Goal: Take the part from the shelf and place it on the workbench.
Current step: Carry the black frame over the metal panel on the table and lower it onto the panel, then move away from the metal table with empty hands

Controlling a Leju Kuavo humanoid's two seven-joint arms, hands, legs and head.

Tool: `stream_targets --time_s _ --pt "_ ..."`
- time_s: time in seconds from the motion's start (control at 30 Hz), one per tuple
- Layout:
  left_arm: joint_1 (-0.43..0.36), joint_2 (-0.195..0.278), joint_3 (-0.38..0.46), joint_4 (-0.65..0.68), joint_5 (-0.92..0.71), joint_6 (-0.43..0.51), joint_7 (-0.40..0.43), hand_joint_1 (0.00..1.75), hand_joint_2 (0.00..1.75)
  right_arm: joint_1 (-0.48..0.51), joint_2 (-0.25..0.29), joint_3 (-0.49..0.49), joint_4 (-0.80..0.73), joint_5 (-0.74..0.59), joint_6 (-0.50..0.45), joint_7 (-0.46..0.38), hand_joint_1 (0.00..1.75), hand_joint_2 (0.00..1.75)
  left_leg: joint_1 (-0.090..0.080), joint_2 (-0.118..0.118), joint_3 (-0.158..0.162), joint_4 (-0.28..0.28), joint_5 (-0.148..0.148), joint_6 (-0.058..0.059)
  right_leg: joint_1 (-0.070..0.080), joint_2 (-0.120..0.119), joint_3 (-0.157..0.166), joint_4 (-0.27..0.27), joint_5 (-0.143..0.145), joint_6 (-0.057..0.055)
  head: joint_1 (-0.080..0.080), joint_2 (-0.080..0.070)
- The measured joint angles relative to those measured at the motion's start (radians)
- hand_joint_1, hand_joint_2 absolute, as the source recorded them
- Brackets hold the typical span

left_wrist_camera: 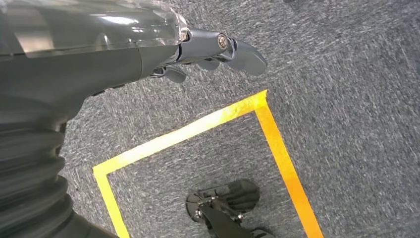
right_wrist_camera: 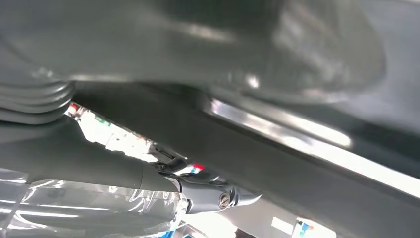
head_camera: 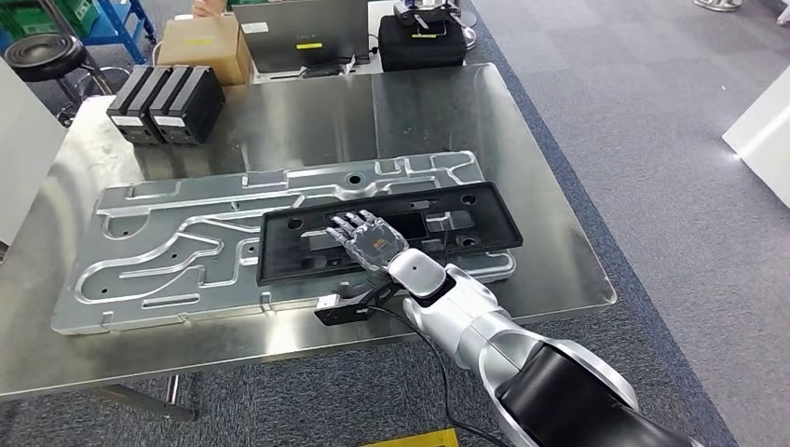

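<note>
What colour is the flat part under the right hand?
Black part, clearest in the head view.

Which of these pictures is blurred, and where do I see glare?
Right wrist view: close, dark surfaces are blurred, with a bright streak. Head view: sharp; soft glare on the steel workbench behind the black part. Left wrist view: sharp carpet, reflection on the left hand cover.

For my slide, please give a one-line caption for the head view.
Right hand resting flat on the black part, which lies on a machined aluminium plate on the steel workbench.
</note>
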Motion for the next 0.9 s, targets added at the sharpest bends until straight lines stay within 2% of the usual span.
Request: stream_targets --time_s 0.03,0.1,0.13,0.17,0.2,0.23,0.3,0.33,0.37,0.47,0.53,0.63,0.67,0.7,0.73,0.8,0.83,0.87,0.9 --pt "-0.001 0.0 -0.001 0.0 0.0 -0.001 0.001 0.0 0.0 0.0 0.0 0.0 0.0 -0.001 -0.006 0.0 0.0 0.0 0.003 0.001 0.001 -0.003 0.002 0.005 0.0 0.0 -0.017 0.038 -0.024 0.005 0.0 0.0" --pt "-0.001 0.0 -0.002 0.0 0.0 -0.005 0.006 0.0 0.0 0.002 0.0 -0.004 0.0 -0.004 -0.03 0.001 0.0 0.0 0.002 0.001 0.0 -0.003 0.003 0.011 -0.004 0.0 -0.078 0.165 -0.086 0.012 0.0 0.0" --pt "-0.001 0.0 -0.003 0.0 0.0 -0.007 0.009 0.0 0.0 0.004 -0.001 -0.008 0.0 -0.006 -0.049 0.001 0.0 0.0 0.001 0.001 -0.001 -0.003 0.003 0.012 -0.006 0.0 -0.109 0.226 -0.107 0.014 0.0 0.0" --pt "-0.001 -0.001 -0.005 0.0 0.0 -0.008 0.012 0.0 0.0 0.006 -0.001 -0.014 0.0 -0.009 -0.071 0.002 0.0 0.0 0.001 0.001 -0.001 -0.002 0.003 0.012 -0.007 0.0 -0.127 0.259 -0.111 0.014 0.0 0.0" --pt "-0.001 -0.001 -0.007 0.0 0.0 -0.01 0.013 0.0 0.0 0.007 -0.002 -0.021 -0.001 -0.013 -0.094 0.002 0.0 0.0 0.001 0.0 -0.002 -0.001 0.002 0.012 -0.007 0.0 -0.129 0.259 -0.099 0.014 0.0 0.0" --pt "-0.001 -0.001 -0.009 0.0 0.0 -0.012 0.014 0.0 0.0 0.007 -0.002 -0.03 -0.005 -0.017 -0.123 0.001 0.0 0.0 0.001 0.0 -0.002 0.001 0.002 0.011 -0.008 0.0 -0.109 0.217 -0.069 0.011 0.0 0.0" --pt "-0.001 -0.002 -0.012 0.0 0.0 -0.016 0.014 0.0 0.0 0.002 -0.003 -0.051 -0.019 -0.027 -0.19 -0.003 0.0 0.0 -0.002 -0.001 -0.003 0.005 -0.001 0.008 -0.005 -0.001 -0.041 0.076 -0.006 0.001 0.0 0.0" --pt "-0.001 -0.003 -0.015 0.0 0.0 -0.017 0.014 0.0 0.0 -0.002 -0.004 -0.063 -0.029 -0.032 -0.227 -0.008 0.0 0.0 -0.003 -0.002 -0.004 0.007 -0.002 0.004 -0.002 -0.001 -0.014 0.019 0.014 -0.003 0.0 0.0" --pt "0.0 -0.004 -0.018 0.0 0.0 -0.017 0.014 0.0 0.0 -0.005 -0.005 -0.076 -0.039 -0.037 -0.261 -0.016 0.0 0.0 -0.004 -0.002 -0.005 0.008 -0.003 0.0 0.0 -0.001 -0.001 -0.011 0.02 -0.007 0.0 0.0" --pt "0.006 -0.005 -0.021 0.0 0.0 -0.016 0.008 0.0 0.0 0.02 -0.02 -0.13 -0.121 -0.06 -0.347 -0.078 0.0 0.0 -0.003 -0.001 -0.003 0.007 -0.006 -0.015 0.0 -0.002 0.006 -0.027 0.022 -0.019 0.0 0.0" --pt "0.017 -0.007 -0.011 0.0 0.0 -0.017 -0.006 0.0 0.0 0.102 -0.047 -0.221 -0.308 -0.101 -0.39 -0.173 0.0 0.0 -0.001 -0.001 -0.015 0.043 -0.036 -0.024 -0.004 -0.006 0.015 -0.04 0.026 -0.028 0.0 0.0" --pt "0.041 -0.009 0.013 0.0 0.0 -0.025 -0.02 0.0 0.0 0.272 -0.095 -0.409 -0.659 -0.242 -0.416 -0.334 0.0 0.0 0.003 0.0 -0.093 0.224 -0.131 -0.033 -0.005 -0.017 0.023 -0.043 0.021 -0.032 0.0 0.0" --pt "0.05 -0.011 0.022 0.0 0.0 -0.028 -0.023 0.0 0.0 0.334 -0.109 -0.473 -0.767 -0.304 -0.417 -0.395 0.0 0.0 0.004 0.0 -0.114 0.27 -0.145 -0.036 -0.005 -0.021 0.025 -0.043 0.019 -0.031 0.0 0.0" --pt "0.059 -0.012 0.034 0.0 0.0 -0.033 -0.024 0.0 0.0 0.398 -0.122 -0.544 -0.879 -0.375 -0.418 -0.462 0.0 0.0 0.007 0.001 -0.118 0.28 -0.14 -0.038 -0.005 -0.024 0.027 -0.042 0.015 -0.028 0.0 0.0" --pt "0.068 -0.014 0.046 0.0 0.0 -0.037 -0.024 0.0 0.0 0.465 -0.131 -0.615 -0.985 -0.445 -0.419 -0.52 0.0 0.0 0.01 0.001 -0.1 0.247 -0.114 -0.04 -0.007 -0.026 0.031 -0.04 0.011 -0.024 0.0 0.0" --pt "0.082 -0.018 0.075 0.0 0.0 -0.044 -0.026 0.0 0.0 0.599 -0.143 -0.766 -1.192 -0.586 -0.421 -0.595 0.0 0.0 0.016 -0.002 -0.027 0.114 -0.054 -0.041 -0.01 -0.027 0.038 -0.035 0.001 -0.014 0.0 0.0" --pt "0.087 -0.02 0.09 0.0 0.0 -0.045 -0.028 0.0 0.0 0.664 -0.15 -0.835 -1.275 -0.645 -0.422 -0.608 0.0 0.0 0.016 -0.005 0.004 0.057 -0.038 -0.037 -0.01 -0.026 0.04 -0.031 -0.004 -0.008 0.0 0.0" --pt "0.091 -0.023 0.103 0.0 0.0 -0.047 -0.03 0.0 0.0 0.727 -0.159 -0.901 -1.346 -0.697 -0.422 -0.612 0.0 0.0 0.015 -0.007 0.023 0.024 -0.035 -0.032 -0.01 -0.026 0.041 -0.029 -0.007 -0.002 0.0 0.0" --pt "0.095 -0.026 0.113 0.0 0.0 -0.049 -0.032 0.0 0.0 0.792 -0.167 -0.961 -1.4 -0.737 -0.421 -0.613 0.0 0.0 0.012 -0.008 0.028 0.017 -0.043 -0.025 -0.009 -0.025 0.041 -0.028 -0.008 0.004 0.0 0.0"
